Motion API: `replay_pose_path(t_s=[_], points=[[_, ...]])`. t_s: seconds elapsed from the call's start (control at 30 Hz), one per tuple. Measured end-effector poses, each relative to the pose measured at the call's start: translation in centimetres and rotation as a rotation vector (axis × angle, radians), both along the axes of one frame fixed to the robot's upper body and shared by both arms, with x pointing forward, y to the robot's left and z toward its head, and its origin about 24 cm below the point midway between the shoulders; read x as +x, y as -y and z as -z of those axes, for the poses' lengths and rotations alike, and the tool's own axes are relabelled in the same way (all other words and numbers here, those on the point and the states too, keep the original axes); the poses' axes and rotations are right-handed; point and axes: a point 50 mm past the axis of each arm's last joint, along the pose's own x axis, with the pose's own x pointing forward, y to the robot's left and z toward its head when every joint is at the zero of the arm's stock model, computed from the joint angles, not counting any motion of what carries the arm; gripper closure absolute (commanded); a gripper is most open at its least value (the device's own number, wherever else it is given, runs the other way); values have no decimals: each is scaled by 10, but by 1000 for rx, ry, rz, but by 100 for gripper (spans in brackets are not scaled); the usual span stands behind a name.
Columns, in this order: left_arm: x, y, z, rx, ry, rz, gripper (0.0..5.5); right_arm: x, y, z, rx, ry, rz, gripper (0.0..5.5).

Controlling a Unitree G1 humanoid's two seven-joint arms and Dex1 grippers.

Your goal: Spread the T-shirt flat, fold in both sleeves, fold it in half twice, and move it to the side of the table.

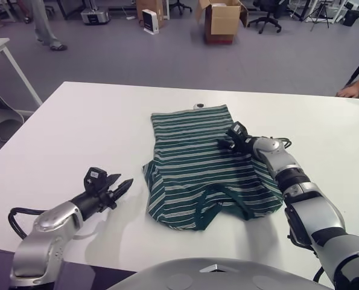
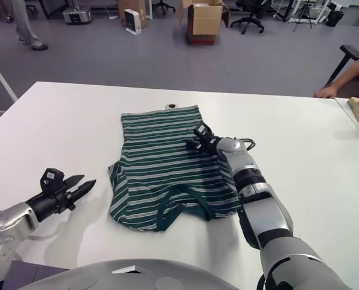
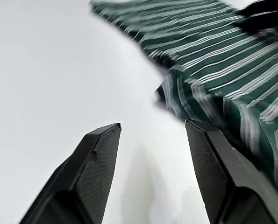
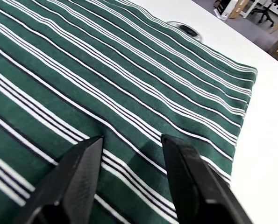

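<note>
The T-shirt point(image 1: 197, 169) is lying on the table point(image 1: 76, 133) directly beneath the right end effector point(image 4: 131, 144), whose fingers are standing parted. It is also lying just ahead of the left end effector point(image 1: 120, 188), which is gaping and empty. The cloth is looking light and limp, so pinching it at an edge is probably suiting it best.

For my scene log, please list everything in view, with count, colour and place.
T-shirt: one, green with white stripes, lying on the middle of the table.
table: one, white, in front of the robot.
round disc: one, grey, on the table at the T-shirt's far edge.
cardboard boxes: two, brown, one of them open, on the floor beyond the table.
left gripper: one, black, open, over bare table left of the T-shirt.
right gripper: one, black, open, at the T-shirt's right side.
</note>
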Motion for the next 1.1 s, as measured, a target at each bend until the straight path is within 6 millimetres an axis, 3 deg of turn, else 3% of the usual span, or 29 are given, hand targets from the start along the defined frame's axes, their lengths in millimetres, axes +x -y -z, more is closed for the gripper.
replay_pose_path(t_s=[0.17, 0.47, 0.63, 0.77, 0.97, 1.1], points=[[8, 33, 14, 26, -31, 83, 298, 0, -2, -2, 1, 24, -27, 322], [13, 46, 19, 35, -36, 115, 298, -1, -2, 0, -4, 31, -29, 322], [12, 52, 17, 197, -38, 210, 298, 0, -4, 0, -39, 46, -52, 322], [12, 28, 5, 446, -16, 309, 298, -1, -6, 1, -54, 55, -60, 322], [25, -11, 0, 671, 23, 256, 298, -3, -8, 1, -95, 88, -107, 322], [22, -33, -12, 663, 6, 337, 298, -8, -12, 1, -79, 122, -156, 322]])
